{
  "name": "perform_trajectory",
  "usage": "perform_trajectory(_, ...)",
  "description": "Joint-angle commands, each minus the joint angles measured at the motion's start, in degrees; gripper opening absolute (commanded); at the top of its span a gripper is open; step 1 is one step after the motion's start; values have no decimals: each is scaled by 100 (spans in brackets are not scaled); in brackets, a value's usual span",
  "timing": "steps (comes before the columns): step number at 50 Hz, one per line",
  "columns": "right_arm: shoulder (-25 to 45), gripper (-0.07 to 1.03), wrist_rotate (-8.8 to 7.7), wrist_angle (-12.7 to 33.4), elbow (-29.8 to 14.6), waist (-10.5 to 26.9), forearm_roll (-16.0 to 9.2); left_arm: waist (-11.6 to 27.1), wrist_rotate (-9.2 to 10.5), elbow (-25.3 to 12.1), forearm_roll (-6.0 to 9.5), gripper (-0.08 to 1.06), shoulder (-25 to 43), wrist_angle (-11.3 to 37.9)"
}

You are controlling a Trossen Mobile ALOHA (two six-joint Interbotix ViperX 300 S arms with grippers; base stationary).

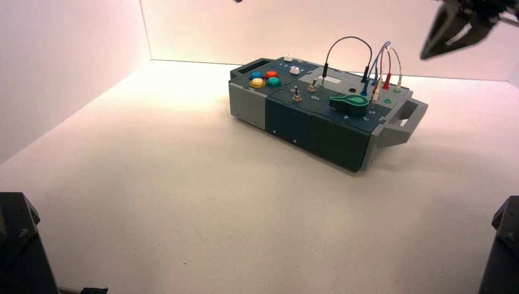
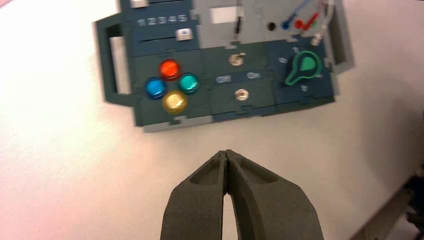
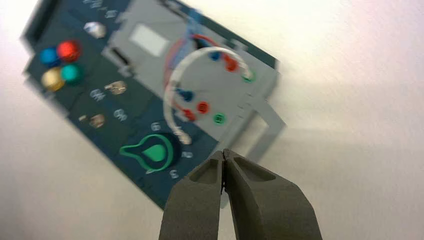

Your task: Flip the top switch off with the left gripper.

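**Black left gripper (image 2: 226, 151) hangs clear of the upright top switch (image 2: 236, 59)'s box**

Dark blue, green and grey panels cover the box (image 1: 309, 122), which stands turned on the pale worktop (image 1: 153, 202). In the high view, we find just a dark tip of the left gripper at the picture's edge, toward eleven o'clock from the box. Our left wrist view shows its two tapered fingers together, with nothing between them. They touch neither box nor switch.

We see the top switch near the middle of the box, at two o'clock from the lower switch (image 1: 297, 97) in the high view. Its metal lever leans toward the "On" lettering in our left wrist view.

Again in the high view, four round buttons lie at ten o'clock from the switches: blue (image 1: 256, 75), red (image 1: 271, 75), yellow (image 1: 257, 82) and green (image 1: 273, 81). Two white sliders (image 1: 295, 70) sit toward one o'clock from the buttons; our left wrist view shows one just beside the "5". The green knob (image 1: 349, 104) lies at four o'clock from the top switch, while a black wire (image 1: 347, 37) arches above the grey panel and coloured wires (image 1: 389, 61) rise at two o'clock.

The right gripper (image 3: 224, 151) is up at two o'clock from the box, its fingers together.
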State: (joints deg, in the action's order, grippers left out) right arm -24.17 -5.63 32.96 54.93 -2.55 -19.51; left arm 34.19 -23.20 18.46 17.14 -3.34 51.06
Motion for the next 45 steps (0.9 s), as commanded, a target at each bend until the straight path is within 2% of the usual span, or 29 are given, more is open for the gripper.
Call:
perform_trajectory(1,-62,-2,255,-176,-26,-9,185,264,132,-448,26,-3,132,79)
perform_trajectory(6,44,-2,308,-237,-9,-18,202,439,316,-729,18,-3,439,88)
perform_trajectory(14,325,-2,308,-422,-9,-18,202,501,325,-1020,26,-3,896,79)
perform_trajectory(25,1046,-2,237,-615,-185,-18,211,510,325,-1204,26,-3,1310,26)
perform_trajectory(38,1942,-2,185,-686,-598,-18,475,510,255,-1310,18,-3,1503,26)
perform_trajectory(45,2268,-2,149,-686,-773,-9,519,519,255,-1310,18,-3,1512,35)
